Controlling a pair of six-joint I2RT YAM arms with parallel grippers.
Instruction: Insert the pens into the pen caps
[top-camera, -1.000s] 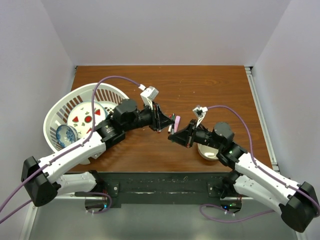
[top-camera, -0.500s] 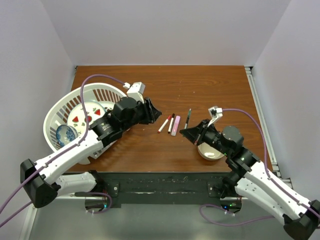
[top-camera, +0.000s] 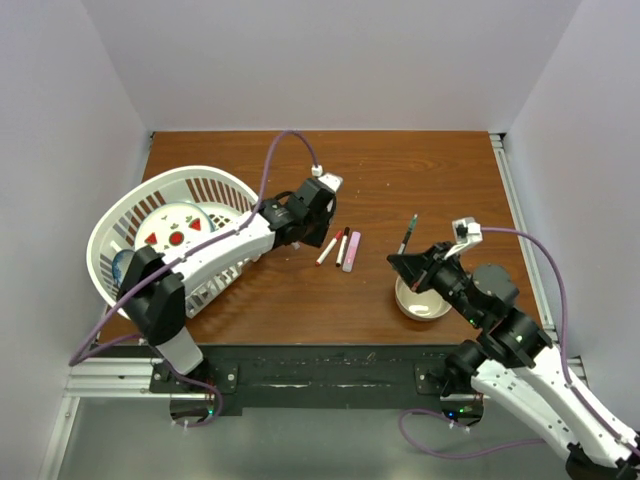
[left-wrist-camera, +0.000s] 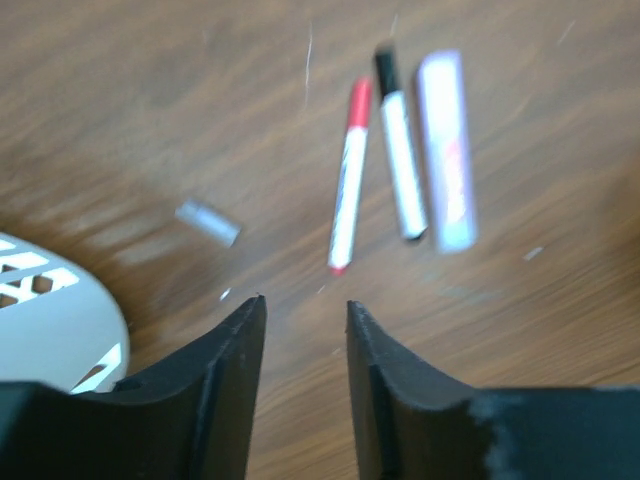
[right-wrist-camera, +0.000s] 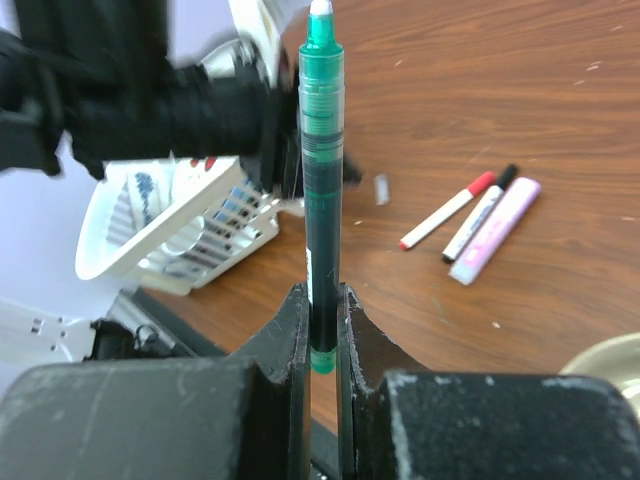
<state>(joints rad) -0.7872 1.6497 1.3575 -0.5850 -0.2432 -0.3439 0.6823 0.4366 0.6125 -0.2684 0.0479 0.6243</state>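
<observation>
My right gripper (top-camera: 414, 266) (right-wrist-camera: 322, 300) is shut on a thin dark green-grey pen (top-camera: 408, 236) (right-wrist-camera: 322, 150), held upright above the table. Three pens lie side by side mid-table: a white one with a red end (top-camera: 327, 250) (left-wrist-camera: 348, 175), a white one with a black end (top-camera: 342, 246) (left-wrist-camera: 400, 150) and a thicker pink one (top-camera: 352, 251) (left-wrist-camera: 445, 150). A tiny pale grey cap (left-wrist-camera: 208, 222) (right-wrist-camera: 381, 189) lies left of them. My left gripper (top-camera: 303, 238) (left-wrist-camera: 300, 305) is open and empty, low over the table just short of the pens.
A white slatted basket (top-camera: 120, 225) (left-wrist-camera: 50, 315) (right-wrist-camera: 160, 235) with dishes stands at the left, close to my left gripper. A cream bowl (top-camera: 408, 302) (right-wrist-camera: 605, 360) sits under my right arm near the front edge.
Both grippers pulled apart from their meeting mid-table. The right arm drew back to the right with the dark pen. The left arm reposed and its gripper came down beside the three pens.
</observation>
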